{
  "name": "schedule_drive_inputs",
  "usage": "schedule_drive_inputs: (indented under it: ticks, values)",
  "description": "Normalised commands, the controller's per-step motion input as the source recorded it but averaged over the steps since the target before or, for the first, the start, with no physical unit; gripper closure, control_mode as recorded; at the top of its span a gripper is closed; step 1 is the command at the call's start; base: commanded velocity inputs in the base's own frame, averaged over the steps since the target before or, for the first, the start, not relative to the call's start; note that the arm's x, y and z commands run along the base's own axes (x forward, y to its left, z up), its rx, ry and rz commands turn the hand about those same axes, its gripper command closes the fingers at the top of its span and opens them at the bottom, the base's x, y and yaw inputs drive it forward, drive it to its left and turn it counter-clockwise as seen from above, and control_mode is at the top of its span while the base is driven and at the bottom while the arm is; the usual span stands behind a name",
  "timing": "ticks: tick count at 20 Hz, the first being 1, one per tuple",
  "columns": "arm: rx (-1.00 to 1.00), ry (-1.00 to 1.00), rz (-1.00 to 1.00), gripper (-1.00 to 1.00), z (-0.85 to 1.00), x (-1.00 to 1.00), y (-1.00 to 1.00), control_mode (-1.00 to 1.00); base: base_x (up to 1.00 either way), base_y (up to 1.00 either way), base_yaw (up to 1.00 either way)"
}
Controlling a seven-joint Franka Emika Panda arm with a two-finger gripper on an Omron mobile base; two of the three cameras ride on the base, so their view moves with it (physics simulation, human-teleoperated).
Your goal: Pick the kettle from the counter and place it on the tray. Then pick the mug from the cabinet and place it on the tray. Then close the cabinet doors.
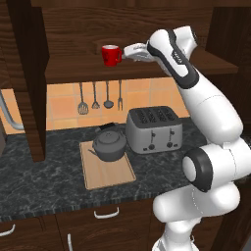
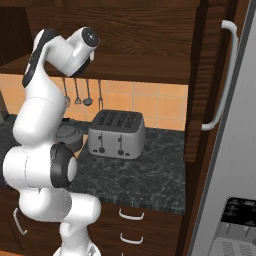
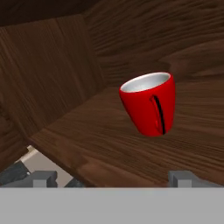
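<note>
Mug [image 1: 112, 55] upper centre of left base view, just left of released hand [image 1: 128, 52]; handle faces the hand.

The mug [image 1: 112, 55] is glossy red, white inside. The kettle [image 1: 110, 144] is dark grey, on a pale wood tray [image 1: 105, 174]. The worktop [image 1: 44, 186] is black with grey veins. The toaster [image 1: 154, 129] is silver. The cabinet [image 3: 65, 78] is dark brown wood-grain.
</note>
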Motion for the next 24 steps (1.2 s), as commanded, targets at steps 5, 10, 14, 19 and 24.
schedule_drive_inputs:
  ticks: [5, 10, 14, 19, 24]
  values:
    - [0.0, 0.0, 0.0, -1.0, -0.01, 0.32, 0.1, -1.0, 0.0, 0.0, 0.0]
    - [0.0, 0.0, 0.0, -1.0, -0.01, 0.2, 0.0, -1.0, 0.0, 0.0, 0.0]
    - [0.0, 0.0, 0.0, -1.0, -0.09, 0.16, 0.0, -1.0, 0.0, 0.0, 0.0]
    - [-0.02, -0.02, 0.0, -1.0, -0.08, 0.23, 0.01, -1.0, 0.0, 0.0, 0.0]
    - [-0.01, -0.04, 0.0, -1.0, -0.03, 0.27, 0.11, -1.0, 0.0, 0.0, 0.0]
